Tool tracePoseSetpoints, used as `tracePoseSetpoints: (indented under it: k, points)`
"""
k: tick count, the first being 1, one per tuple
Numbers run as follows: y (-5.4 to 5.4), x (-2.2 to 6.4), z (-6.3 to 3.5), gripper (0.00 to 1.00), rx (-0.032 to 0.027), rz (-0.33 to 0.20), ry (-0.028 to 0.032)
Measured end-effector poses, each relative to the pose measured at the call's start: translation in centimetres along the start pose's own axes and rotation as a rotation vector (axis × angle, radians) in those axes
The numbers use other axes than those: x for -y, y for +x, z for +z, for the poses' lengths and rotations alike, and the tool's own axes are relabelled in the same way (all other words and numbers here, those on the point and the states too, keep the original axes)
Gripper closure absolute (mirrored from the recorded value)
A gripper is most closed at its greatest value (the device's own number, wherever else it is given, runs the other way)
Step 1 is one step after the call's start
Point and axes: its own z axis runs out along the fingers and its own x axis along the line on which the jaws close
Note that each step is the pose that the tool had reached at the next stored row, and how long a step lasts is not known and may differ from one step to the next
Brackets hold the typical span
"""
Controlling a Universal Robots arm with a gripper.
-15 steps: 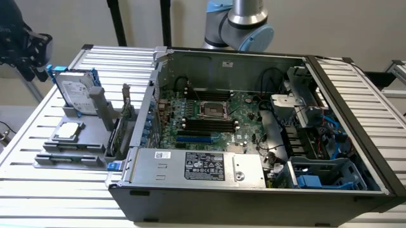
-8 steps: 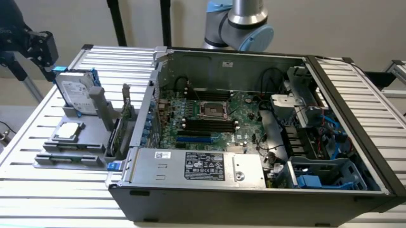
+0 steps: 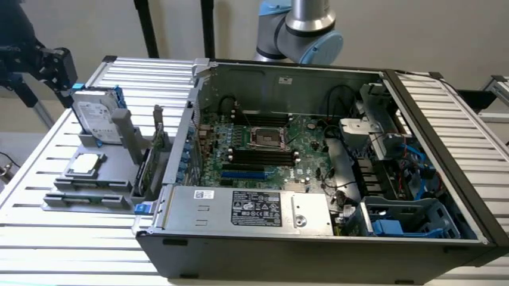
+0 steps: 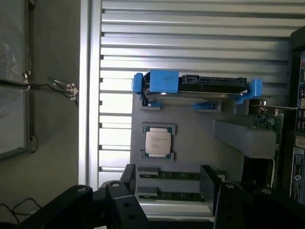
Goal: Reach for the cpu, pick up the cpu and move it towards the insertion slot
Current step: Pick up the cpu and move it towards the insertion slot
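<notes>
arm (image 3: 306, 24): you lose it past the exterior view's upper edge.
cpu (image 4: 158, 142): the print on its lid is too small for you to read.
hard drive (image 4: 195, 87): it stands edge-on to your wrist camera, so its broad faces are hidden.
memory sticks (image 4: 169, 175): their ends run behind a finger (image 4: 209, 183) of the gripper (image 4: 167, 168).
table (image 3: 80, 238): its near edge is cut off by the exterior view's frame.

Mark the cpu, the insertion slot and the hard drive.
cpu (image 4: 157, 141): wrist view, centre of its metal top.
insertion slot (image 3: 269, 138): exterior view, dark centre of the socket.
hard drive (image 3: 97, 118): exterior view, middle of its labelled face.
</notes>
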Motion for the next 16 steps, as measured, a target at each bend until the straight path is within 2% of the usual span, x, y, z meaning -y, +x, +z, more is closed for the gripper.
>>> tracePoseSetpoints:
  k: [6,16]
  points:
    - [0.0,0.32,1.05,0.35,0.0,0.0,-0.0087]
    - [0.0,1.33,2.83,0.35,0.0001,0.0,-0.0106]
